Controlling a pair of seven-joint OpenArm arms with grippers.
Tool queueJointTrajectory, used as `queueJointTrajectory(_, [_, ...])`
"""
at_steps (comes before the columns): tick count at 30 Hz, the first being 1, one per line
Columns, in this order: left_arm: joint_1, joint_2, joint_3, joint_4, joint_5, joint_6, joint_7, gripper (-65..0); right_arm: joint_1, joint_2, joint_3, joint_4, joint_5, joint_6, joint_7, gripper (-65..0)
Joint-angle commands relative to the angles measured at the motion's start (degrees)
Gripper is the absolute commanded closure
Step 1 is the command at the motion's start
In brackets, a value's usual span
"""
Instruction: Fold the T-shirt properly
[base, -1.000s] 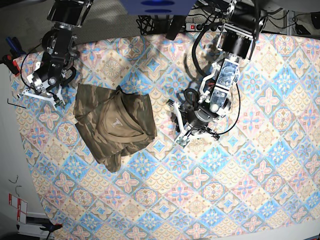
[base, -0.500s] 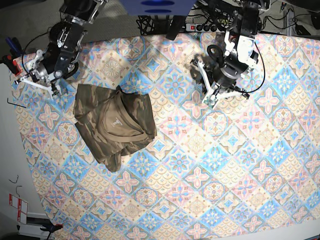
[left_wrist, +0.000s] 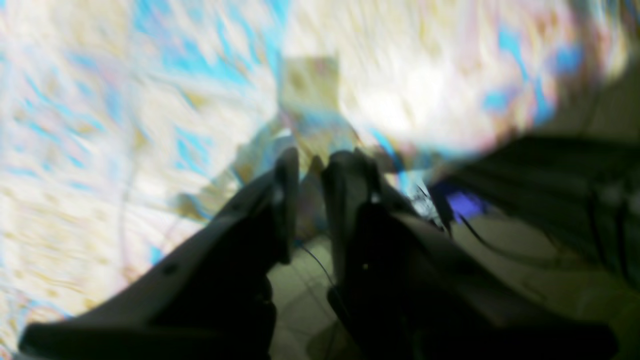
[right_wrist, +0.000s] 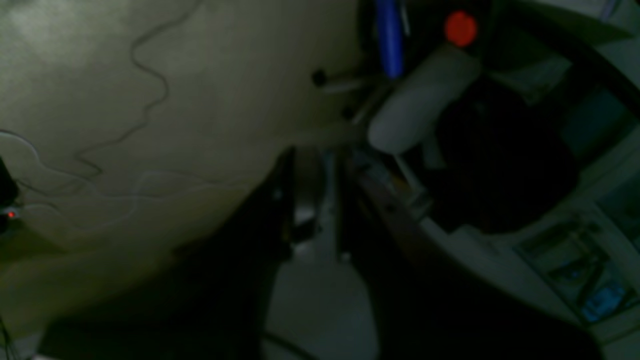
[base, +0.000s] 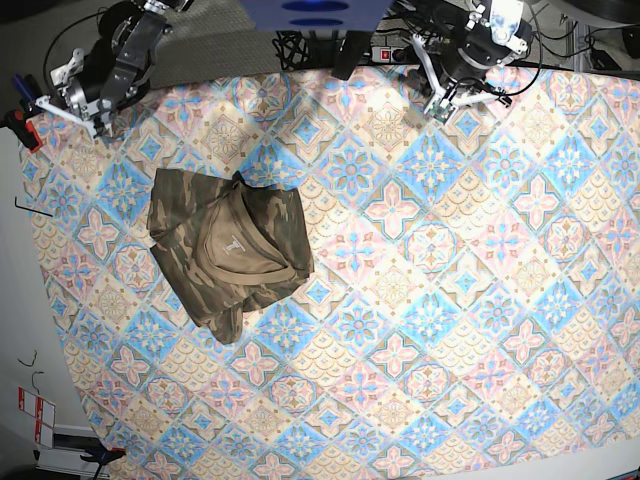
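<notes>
One T-shirt (base: 228, 248) lies on the tablecloth (base: 430, 330). The garment is bunched into a rough heap. Its camouflage outside shows around the edges. Its plain tan inside, with one small neck label, faces up at the centre. The T-shirt sits in the left half of the tablecloth as the base view shows it, nearer the far edge than the near edge. All of the cloth to the right of the T-shirt and toward the near edge shows only the tile pattern.

Two grippers are in view, both at the far edge of the tablecloth and well apart from the T-shirt. Neither one touches the garment.

The right gripper (base: 62, 104) hangs beyond the far left corner of the tablecloth, over the dark floor. In the right wrist view its two fingers (right_wrist: 300, 195) stand nearly together, a thin slit between them, and nothing is clamped there. The jaws are closed and empty.

The left gripper (base: 450, 95) hangs over the far edge of the tablecloth, right of centre. The left wrist view is heavily blurred. Its two fingers (left_wrist: 287, 200) show a narrow gap between them with no fabric in it. Whether these jaws count as released or closed cannot be told.
</notes>
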Motion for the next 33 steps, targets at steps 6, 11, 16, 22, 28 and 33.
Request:
queueJointTrajectory(6, [8.79,-0.17,-0.14,0.93,-0.33,0.18,-7.05,-12.1,-3.21,-1.01,3.83,0.77,-0.65,-0.25,4.11,-5.5])
queueJointTrajectory(11, [13.8,0.01,-1.9,0.49,-0.85,0.09,-8.54,-12.1,-6.11,-1.01,4.18,0.6,-0.57,-0.25,4.46,-5.5])
queueJointTrajectory(16, [13.71,0.01,-1.99,-6.72,-0.85,0.09,-9.16,-12.1,-6.2,-1.01,5.86,-0.11,-0.48,-0.25,4.81,-5.5])
queueJointTrajectory(22, [10.11,0.01,-1.99,-20.7,-0.94,0.09,-16.01,-12.1,-5.76,-1.01,9.55,-10.22,0.4,-0.25,11.94,-5.5])
queueJointTrajectory(28, [3.78,0.01,-1.99,-33.88,-0.94,0.0,-19.97,-12.1,-3.21,-1.01,15.79,-21.29,2.25,-0.25,21.52,-5.5])
queueJointTrajectory(33, [-0.62,0.01,-1.55,-42.67,-0.68,0.0,-22.26,-12.1,-0.48,-1.01,19.31,-30.44,1.98,-0.25,27.32,-5.5])
